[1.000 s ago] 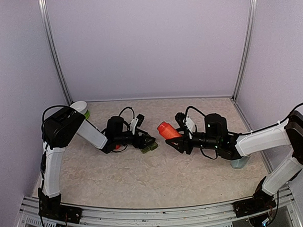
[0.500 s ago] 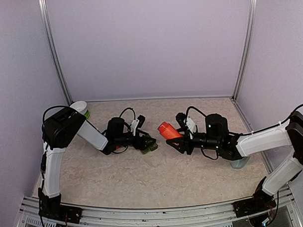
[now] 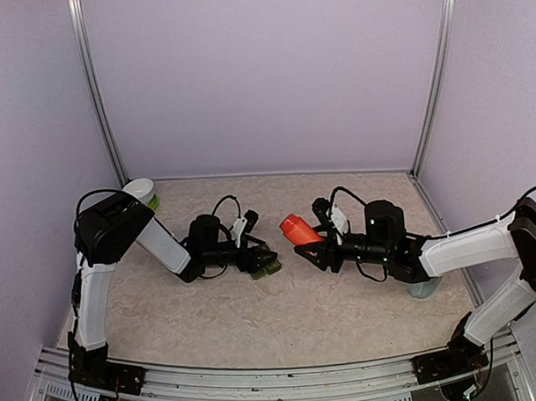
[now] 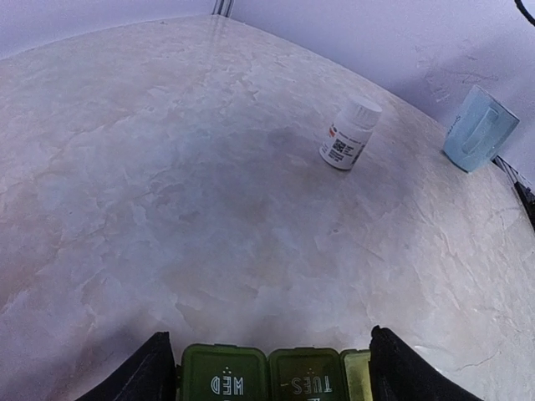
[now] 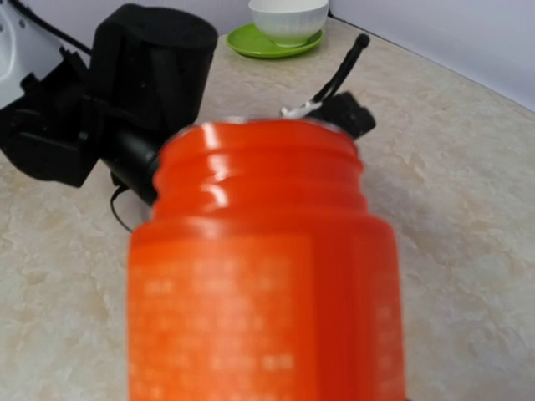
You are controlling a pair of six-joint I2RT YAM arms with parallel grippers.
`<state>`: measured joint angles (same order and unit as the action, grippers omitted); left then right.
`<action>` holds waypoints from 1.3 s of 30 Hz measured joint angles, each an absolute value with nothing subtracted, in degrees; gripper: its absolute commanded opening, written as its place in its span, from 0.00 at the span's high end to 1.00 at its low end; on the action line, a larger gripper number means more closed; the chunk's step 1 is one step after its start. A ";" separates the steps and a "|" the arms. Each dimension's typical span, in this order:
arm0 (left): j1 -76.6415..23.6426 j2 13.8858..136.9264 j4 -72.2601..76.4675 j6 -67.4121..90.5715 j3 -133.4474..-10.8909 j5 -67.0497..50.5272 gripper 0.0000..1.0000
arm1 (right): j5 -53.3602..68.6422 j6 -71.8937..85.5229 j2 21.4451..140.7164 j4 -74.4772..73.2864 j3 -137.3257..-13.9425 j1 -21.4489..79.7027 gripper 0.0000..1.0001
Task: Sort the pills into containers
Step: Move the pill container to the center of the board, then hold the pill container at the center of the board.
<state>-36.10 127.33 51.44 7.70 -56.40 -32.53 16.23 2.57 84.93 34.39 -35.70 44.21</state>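
Observation:
The containers point(image 3: 269, 267), a dark green strip with "WED" and "TUES" lids, sit between the fingers of my left gripper point(image 3: 260, 261), low over the table left of centre. In the left wrist view the strip point(image 4: 259, 374) spans the gap between both fingers of the left gripper point(image 4: 276, 372). Its right-end compartment point(image 4: 358, 368) looks paler. My right gripper point(image 3: 315, 245) is shut on an orange pill bottle point(image 3: 296, 228) with no cap, tilted with its mouth toward the left arm. The bottle point(image 5: 267, 276) fills the right wrist view and hides the fingers. No loose pills show.
A white bowl point(image 3: 140, 187) sits on a green plate point(image 3: 154, 203) at the back left, also in the right wrist view point(image 5: 288, 17). A pale blue mug point(image 3: 423, 288) stands under the right arm. The left wrist view shows the mug point(image 4: 479, 128) and a white pill bottle point(image 4: 349, 134).
My left gripper has moved slightly nearer with the green strip. The right arm and orange bottle have barely moved.

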 measured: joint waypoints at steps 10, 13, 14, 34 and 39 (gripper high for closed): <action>-38.04 126.78 53.56 8.54 -54.48 -31.03 0.24 | 15.79 3.16 81.56 33.39 -33.82 44.23 0.69; -38.04 126.78 53.58 8.78 -54.48 -31.09 0.19 | 15.49 3.64 80.49 32.95 -32.67 44.23 0.69; -38.02 126.78 53.60 8.75 -54.48 -31.18 0.18 | 15.33 3.77 80.27 32.77 -32.32 44.23 0.69; -35.05 126.82 45.74 4.47 -58.67 -36.71 0.08 | 14.28 4.12 78.94 31.35 -30.79 44.51 0.69; -35.00 127.02 45.50 3.51 -58.83 -37.45 0.14 | 14.28 4.10 78.94 31.22 -30.79 44.51 0.69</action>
